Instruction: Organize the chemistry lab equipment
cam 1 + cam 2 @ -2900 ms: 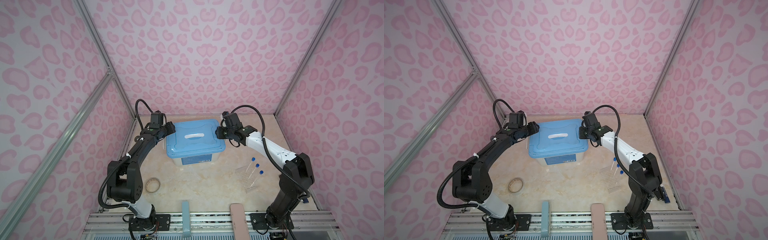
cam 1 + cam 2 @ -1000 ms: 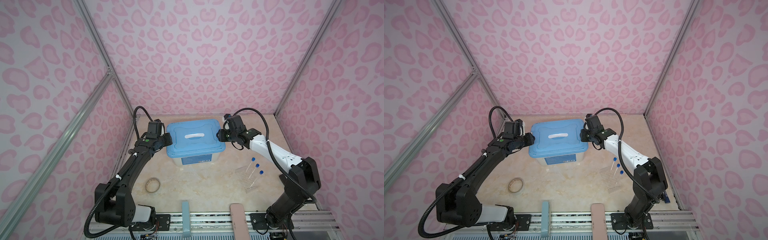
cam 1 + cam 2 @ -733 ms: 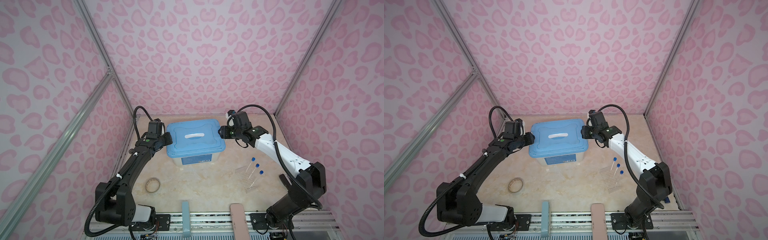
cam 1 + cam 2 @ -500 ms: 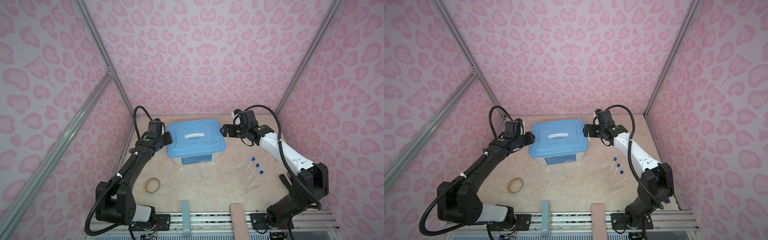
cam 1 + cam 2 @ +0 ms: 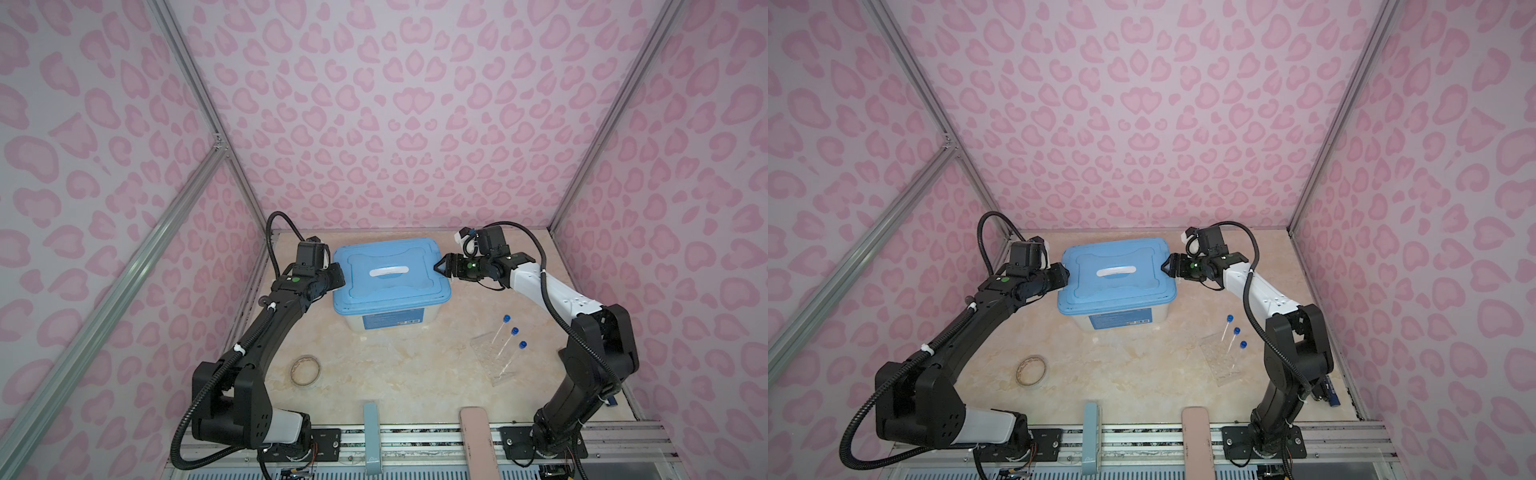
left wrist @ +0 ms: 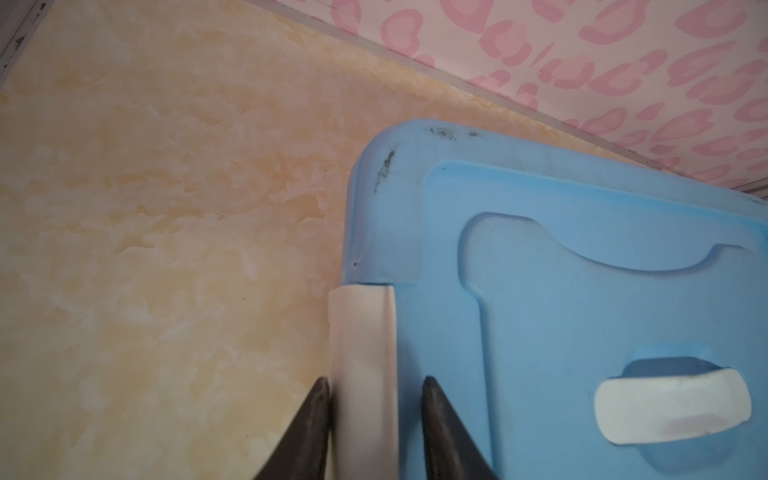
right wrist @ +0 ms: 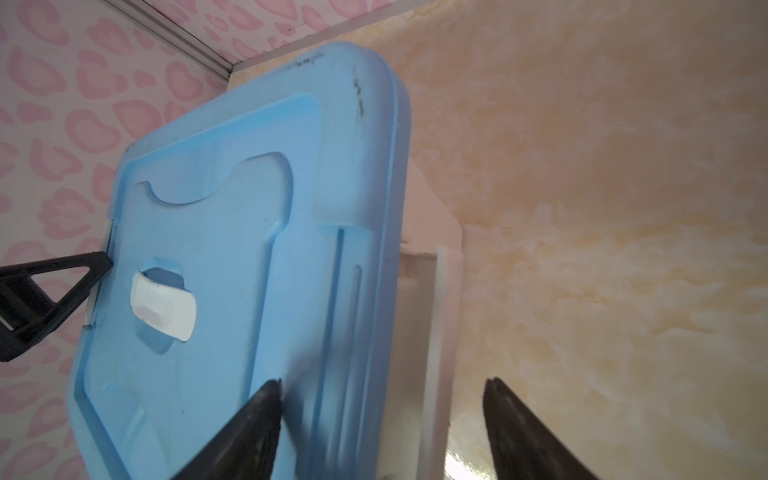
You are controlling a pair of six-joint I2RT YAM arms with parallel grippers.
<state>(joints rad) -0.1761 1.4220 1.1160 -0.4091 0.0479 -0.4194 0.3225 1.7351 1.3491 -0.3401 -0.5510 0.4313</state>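
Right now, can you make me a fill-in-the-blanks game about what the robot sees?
1. The big lid is coloured ____.
2. There are ____ blue-capped tubes lying on the table.
3. The fingers of the left hand sit either side of a clip coloured ____.
4. The tape roll lies nearest the ____ arm.
Missing words: blue, three, white, left.

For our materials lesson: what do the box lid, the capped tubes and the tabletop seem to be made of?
Lid: blue plastic, matte, with moulded recesses and scuff marks.
Tubes: clear, glass or plastic, too small to tell; caps look like blue plastic.
Tabletop: glossy beige marble pattern, possibly a printed laminate.
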